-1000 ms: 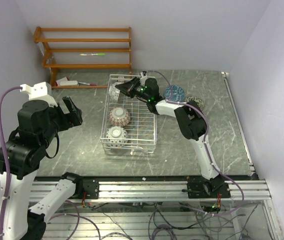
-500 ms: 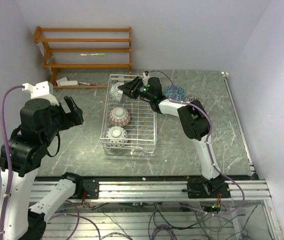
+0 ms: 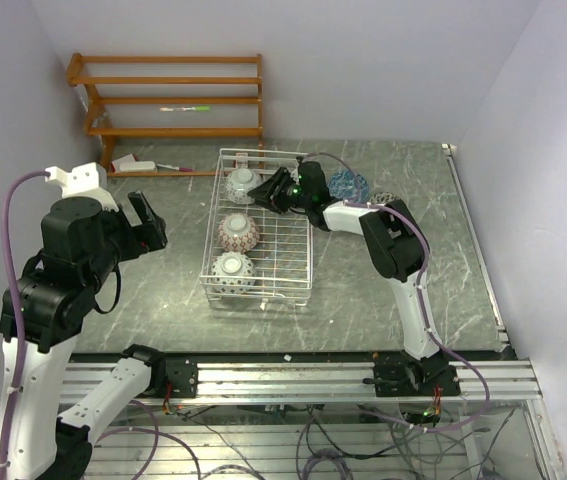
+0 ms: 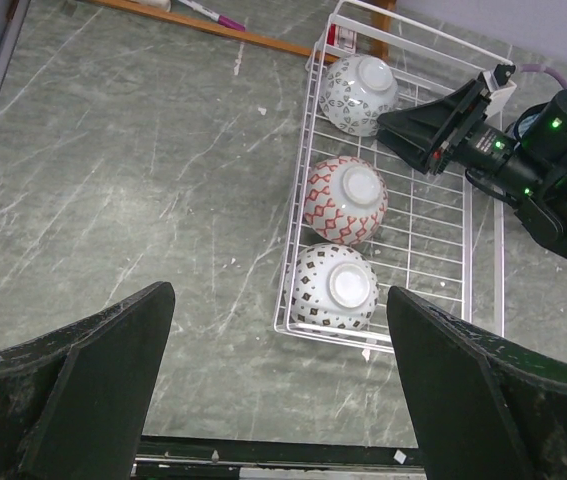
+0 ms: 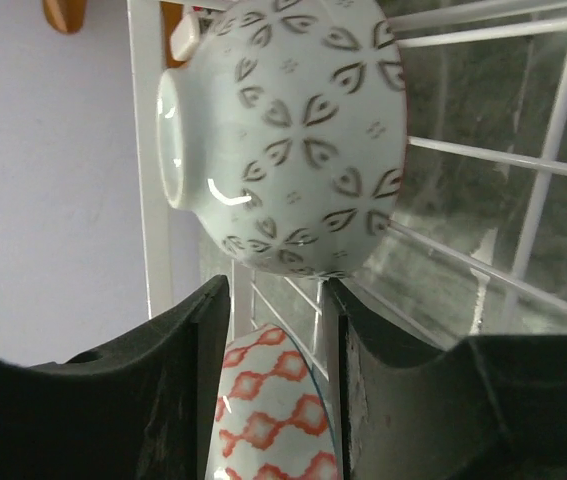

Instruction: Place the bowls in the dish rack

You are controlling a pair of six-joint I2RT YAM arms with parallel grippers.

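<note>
1. Bowls: three sit upside down, foot rings up, in a row along the left long side of the dish rack [image 4: 433,240]. The far bowl [image 4: 359,94] is grey-white with a leaf print, the middle bowl [image 4: 345,199] is red-patterned, and the near bowl [image 4: 334,286] has dark diamonds.
2. Two more stand on the table [image 3: 163,290], to the right of the rack's far end. The blue bowl [image 3: 348,186] is open side up. The last bowl [image 3: 387,199] is largely hidden behind the right arm, and its colour cannot be told.
3. In the right wrist view the far bowl fills the top. The middle bowl shows only as a slice between the fingers, cut off by the bottom edge.
4. The right gripper [image 4: 385,124] lies low over the rack's far end, with its tips just beside the far bowl's rim. Its fingers are parted with nothing between them. Whether a tip touches the bowl cannot be told.
5. The left gripper [image 3: 145,222] hangs raised over the table to the left of the rack. Its fingers are spread wide and hold nothing.
6. A small red-and-white tag [image 4: 335,38] sits at the rack's far left corner, too small to read.
7. The rack lies lengthwise mid-table, well apart from the near edge. A wooden shelf [image 3: 173,100] stands in the far left corner against the wall. Walls close the table in on the left, far and right sides.
</note>
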